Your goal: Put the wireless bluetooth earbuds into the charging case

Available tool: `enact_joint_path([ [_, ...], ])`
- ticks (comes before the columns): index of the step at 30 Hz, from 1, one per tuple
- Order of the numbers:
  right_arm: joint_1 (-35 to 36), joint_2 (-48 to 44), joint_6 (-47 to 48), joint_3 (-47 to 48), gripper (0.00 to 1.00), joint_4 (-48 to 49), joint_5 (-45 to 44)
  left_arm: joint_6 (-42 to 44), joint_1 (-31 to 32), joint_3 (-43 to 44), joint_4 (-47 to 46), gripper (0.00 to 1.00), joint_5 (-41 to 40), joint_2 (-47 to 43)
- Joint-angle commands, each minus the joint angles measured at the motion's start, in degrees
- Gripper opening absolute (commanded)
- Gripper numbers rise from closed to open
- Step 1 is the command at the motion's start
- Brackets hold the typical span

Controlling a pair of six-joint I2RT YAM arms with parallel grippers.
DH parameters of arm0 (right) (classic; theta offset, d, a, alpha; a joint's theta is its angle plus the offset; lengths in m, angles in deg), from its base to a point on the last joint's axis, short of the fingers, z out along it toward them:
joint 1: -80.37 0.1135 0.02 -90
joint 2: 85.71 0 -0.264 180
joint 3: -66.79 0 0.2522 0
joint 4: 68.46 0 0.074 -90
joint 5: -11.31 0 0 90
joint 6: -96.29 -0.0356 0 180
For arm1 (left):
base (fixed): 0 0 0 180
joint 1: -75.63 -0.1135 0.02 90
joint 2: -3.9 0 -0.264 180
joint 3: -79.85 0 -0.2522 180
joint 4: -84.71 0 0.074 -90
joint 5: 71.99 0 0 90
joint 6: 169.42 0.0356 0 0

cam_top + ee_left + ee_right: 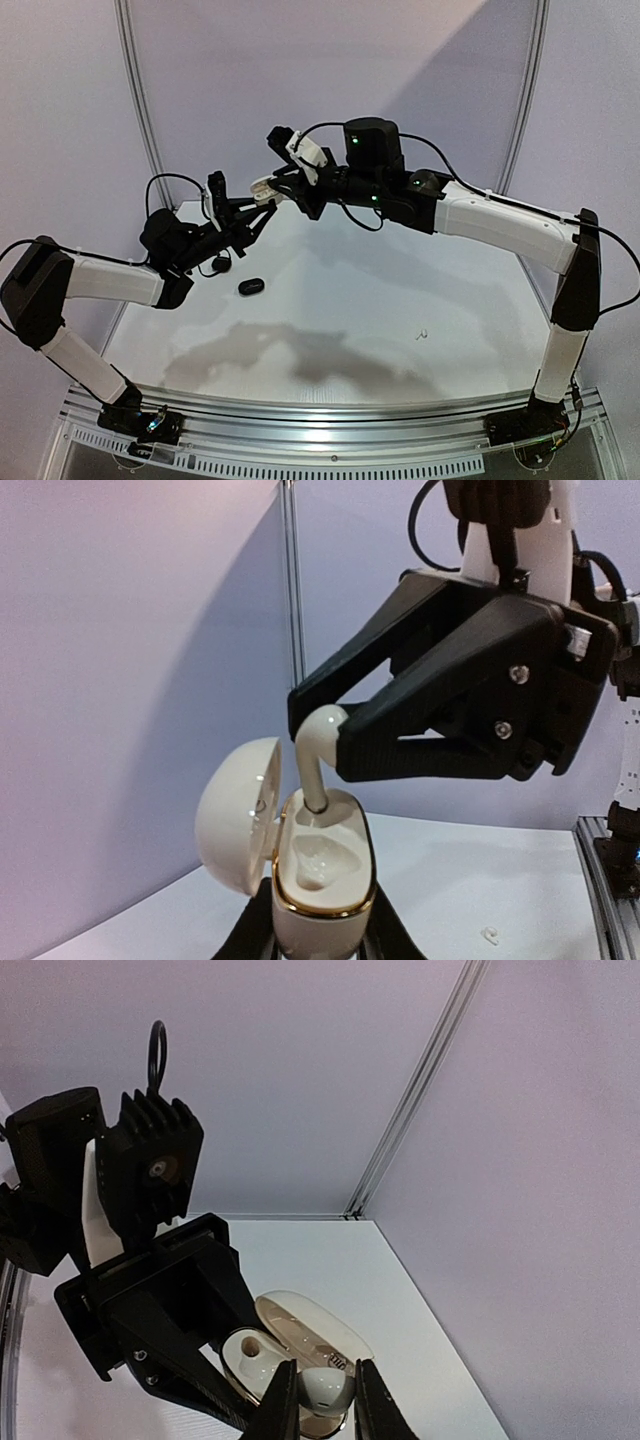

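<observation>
My left gripper (318, 936) is shut on a white charging case (322, 892) with a gold rim, held upright above the table, its lid (235, 810) swung open to the left. My right gripper (322, 730) is shut on a white earbud (318, 755), whose stem tip stands in the case's far slot. The near slot (315, 865) is empty. In the right wrist view the earbud's head (325, 1388) sits between the right gripper's fingers (281, 1400), just above the case (250, 1355). In the top view the two grippers meet at the case (265, 187) over the back left of the table.
A black pebble-shaped case (251, 286) and another small black thing (222, 264) lie on the table below the left gripper. A tiny white piece (423, 335) lies to the right of the middle, also in the left wrist view as a white piece (490, 936). Walls close off the back and sides.
</observation>
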Motion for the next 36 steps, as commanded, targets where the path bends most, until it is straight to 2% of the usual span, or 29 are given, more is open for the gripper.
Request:
enact_joint_path([
  [1, 0.2, 2.0, 2.8, 1.1, 0.0, -3.5, -2.7, -0.2, -0.6, 1.3, -1.7, 0.0, 0.1, 0.4],
  [24, 0.7, 3.9, 5.7, 2.1, 0.15, -6.4, -3.4, 0.0, -0.6, 1.0, -1.9, 0.0, 0.5, 0.1],
  [36, 0.8, 4.2, 5.8, 2.6, 0.15, -6.4, -4.1, -0.3, -0.5, 0.8, -2.0, 0.0, 0.6, -0.1],
])
